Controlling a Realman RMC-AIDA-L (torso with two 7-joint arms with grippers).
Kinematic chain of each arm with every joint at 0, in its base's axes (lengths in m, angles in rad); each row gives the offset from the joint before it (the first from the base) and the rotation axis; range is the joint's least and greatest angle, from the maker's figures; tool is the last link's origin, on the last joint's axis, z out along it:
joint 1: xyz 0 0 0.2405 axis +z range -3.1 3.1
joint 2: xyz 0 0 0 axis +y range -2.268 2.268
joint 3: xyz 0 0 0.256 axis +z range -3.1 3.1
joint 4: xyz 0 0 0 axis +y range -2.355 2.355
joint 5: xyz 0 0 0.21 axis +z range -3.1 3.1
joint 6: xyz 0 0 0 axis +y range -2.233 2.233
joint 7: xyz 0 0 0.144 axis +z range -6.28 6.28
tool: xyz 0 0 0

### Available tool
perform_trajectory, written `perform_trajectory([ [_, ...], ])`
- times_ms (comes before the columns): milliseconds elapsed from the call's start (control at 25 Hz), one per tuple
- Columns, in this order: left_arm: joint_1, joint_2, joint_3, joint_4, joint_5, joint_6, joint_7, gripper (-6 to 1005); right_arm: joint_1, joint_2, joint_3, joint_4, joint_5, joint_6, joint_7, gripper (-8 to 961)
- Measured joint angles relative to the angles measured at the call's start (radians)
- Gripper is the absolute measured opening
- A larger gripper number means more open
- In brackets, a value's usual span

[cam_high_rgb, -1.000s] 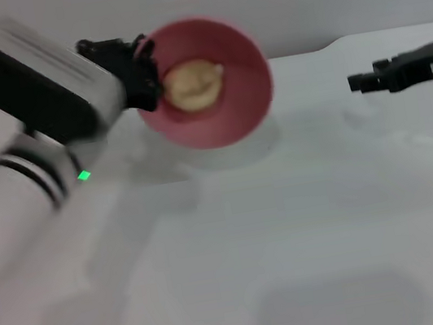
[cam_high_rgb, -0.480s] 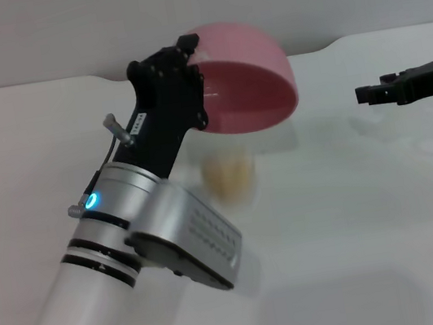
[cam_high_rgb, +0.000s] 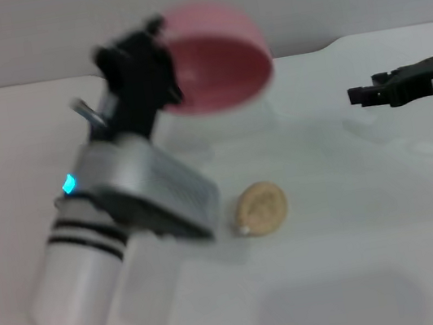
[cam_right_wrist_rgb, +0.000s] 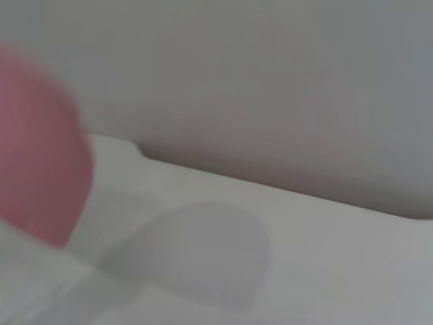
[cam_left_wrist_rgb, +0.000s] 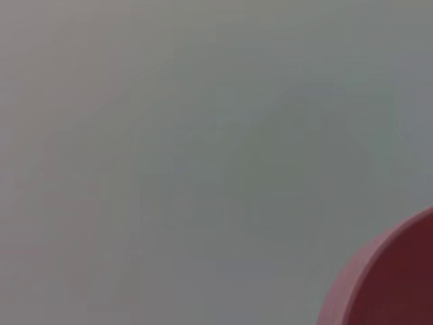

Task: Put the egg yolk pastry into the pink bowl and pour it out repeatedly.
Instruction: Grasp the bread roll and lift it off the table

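White tabletop [cam_high_rgb: 357, 214] against a grey wall, nothing else on it worth logging. Your left gripper [cam_high_rgb: 153, 61] is raised at about 11 o'clock from table centre, clamped on the left rim of the round, smooth pink plastic bowl [cam_high_rgb: 214, 68]. You have the bowl tipped, mouth facing down and toward the camera, and no pastry shows inside it. The left wrist view catches only a corner of that rim [cam_left_wrist_rgb: 392, 277].

Small rounded, lumpy beige-yellow egg yolk pastry [cam_high_rgb: 260, 208] lies on the bare table near centre, at roughly 6 o'clock from the bowl and well apart from it, just beside your left forearm.

Right gripper [cam_high_rgb: 359, 94] is parked at 3 o'clock, low over the table; whether its fingers are open you cannot tell.

Progress, by my reading: one pour is done. Left for you: set the bowl upright, get the pastry back in, and tip again.
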Motion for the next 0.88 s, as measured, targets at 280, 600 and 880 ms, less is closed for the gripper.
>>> perform_trajectory([
  [280, 0.108, 0.014, -0.502, 0.319, -0.388, -0.659, -0.035, -2, 0.014, 0.0, -0.093, 0.001, 0.062, -0.01, -0.063, 533],
  [600, -0.022, 0.047, -1.238, 0.162, -0.398, -1.785, -0.442, -1, 0.072, -0.003, -0.296, 0.002, 0.059, -0.05, -0.091, 534],
  [880, -0.125, 0.159, -1.504, 0.158, 0.026, -2.341, -0.808, -1, 0.113, -0.001, -0.417, 0.011, 0.059, -0.058, -0.09, 615],
])
